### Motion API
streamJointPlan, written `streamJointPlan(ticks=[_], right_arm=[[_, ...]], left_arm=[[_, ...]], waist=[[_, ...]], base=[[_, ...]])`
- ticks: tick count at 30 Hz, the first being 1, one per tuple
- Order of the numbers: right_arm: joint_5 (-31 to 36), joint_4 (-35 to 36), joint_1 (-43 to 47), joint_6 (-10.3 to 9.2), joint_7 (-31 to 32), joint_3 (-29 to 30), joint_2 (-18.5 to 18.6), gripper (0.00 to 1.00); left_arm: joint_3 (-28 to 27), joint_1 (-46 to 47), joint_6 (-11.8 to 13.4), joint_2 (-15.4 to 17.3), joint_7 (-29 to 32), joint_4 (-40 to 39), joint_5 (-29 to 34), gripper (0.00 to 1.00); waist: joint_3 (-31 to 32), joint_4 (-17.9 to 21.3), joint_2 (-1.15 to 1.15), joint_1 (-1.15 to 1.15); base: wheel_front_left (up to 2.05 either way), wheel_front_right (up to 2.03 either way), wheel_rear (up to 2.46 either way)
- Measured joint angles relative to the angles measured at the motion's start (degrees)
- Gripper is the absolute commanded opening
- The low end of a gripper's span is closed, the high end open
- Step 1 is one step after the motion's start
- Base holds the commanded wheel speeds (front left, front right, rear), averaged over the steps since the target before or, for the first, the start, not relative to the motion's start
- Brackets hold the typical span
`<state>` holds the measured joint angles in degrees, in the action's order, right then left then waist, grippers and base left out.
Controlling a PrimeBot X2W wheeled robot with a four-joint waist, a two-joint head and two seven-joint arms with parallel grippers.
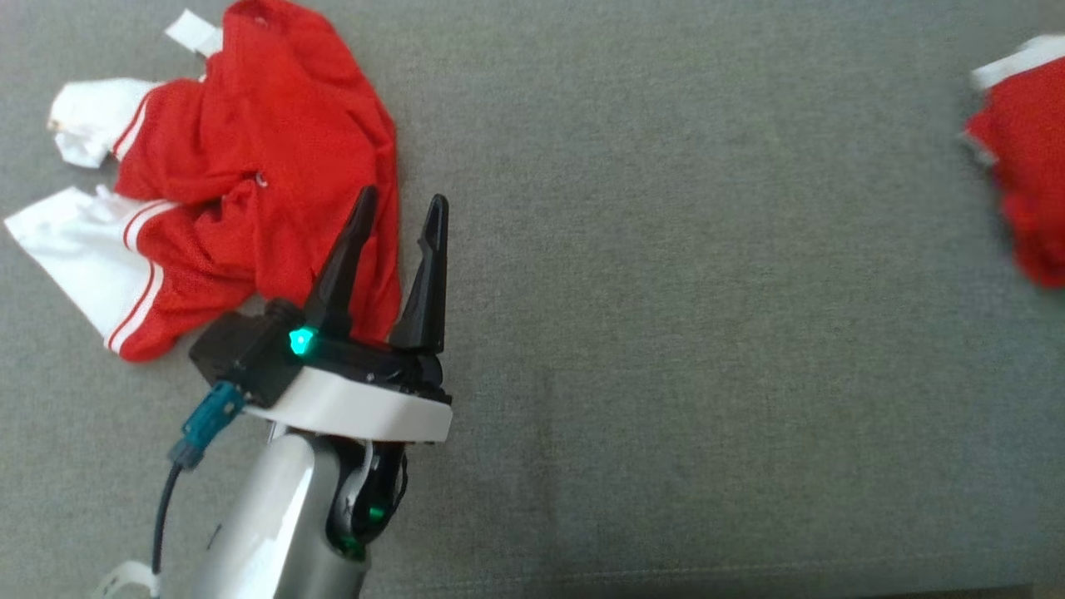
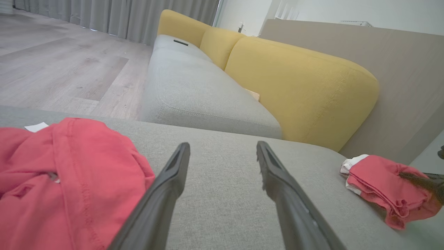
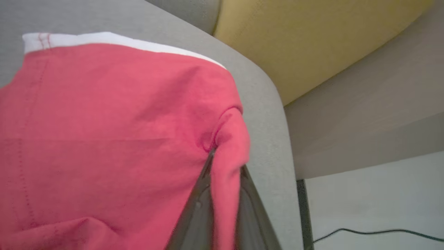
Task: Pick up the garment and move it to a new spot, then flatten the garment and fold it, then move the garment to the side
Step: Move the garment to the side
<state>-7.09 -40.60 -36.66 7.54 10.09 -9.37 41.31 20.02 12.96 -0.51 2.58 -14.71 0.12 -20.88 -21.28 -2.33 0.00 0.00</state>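
The garment (image 3: 104, 139) is red knit with a white band along one edge. It lies at the right end of the seat (image 3: 270, 121), near the seat's rounded corner. The right wrist view gives the grip up close: the right gripper (image 3: 227, 163) is pinched tight on a raised fold of the red cloth, which bulges over the fingers. The head view catches the garment (image 1: 1027, 166) blurred at the picture's right border, white trim uppermost. In the left wrist view the garment (image 2: 381, 184) is a bunched red mound with white at its far side and a dark finger at its right end.

Well apart, toward the seat's left end, lies another garment (image 1: 250, 150). It is crumpled, red, with white striped sleeves. The left gripper (image 1: 403, 204) sits at its right edge with fingers spread wide, holding nothing. The left wrist view also takes in the yellow cushions (image 2: 298, 86) behind the seat.
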Motion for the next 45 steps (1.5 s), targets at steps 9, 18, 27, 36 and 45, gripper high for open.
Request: streamJointPlan(ticks=[9, 18, 27, 36, 45], right_arm=[[5.84, -6.00, -2.84, 0.00, 0.25, 9.48, 2.31, 0.00], [11.46, -6.55, -4.69, 0.00, -4.64, 15.64, -2.13, 1.00], [11.06, 4.25, -3.04, 0.00, -11.46, 17.53, -15.85, 1.00], [5.60, 18.44, 8.14, 0.00, -14.41, 15.06, -28.46, 1.00], [2.90, 27.28, 20.07, 0.00, -17.37, 11.27, -36.09, 1.00]], left_arm=[[-0.76, 2.34, -0.55, -0.07, 0.00, -1.30, -0.59, 1.00], [-0.97, 2.41, -1.05, -0.11, 0.00, 0.02, -0.45, 1.00], [-3.39, -1.15, -1.00, -0.11, 0.00, 0.05, -0.36, 1.00], [-6.53, -5.42, -0.48, -0.07, 0.00, -0.05, 0.30, 1.00], [-8.26, -9.40, -0.57, -0.04, 0.00, 0.73, 1.64, 1.00]], waist=[[-3.43, -1.56, 0.00, 0.00], [-1.59, -1.07, 0.00, 0.00], [5.43, 0.05, 0.00, 0.00], [12.55, 1.47, 0.00, 0.00], [17.77, 2.09, 0.00, 0.00]], base=[[0.00, 0.00, 0.00], [0.00, 0.00, 0.00], [0.00, 0.00, 0.00], [0.00, 0.00, 0.00], [0.00, 0.00, 0.00]])
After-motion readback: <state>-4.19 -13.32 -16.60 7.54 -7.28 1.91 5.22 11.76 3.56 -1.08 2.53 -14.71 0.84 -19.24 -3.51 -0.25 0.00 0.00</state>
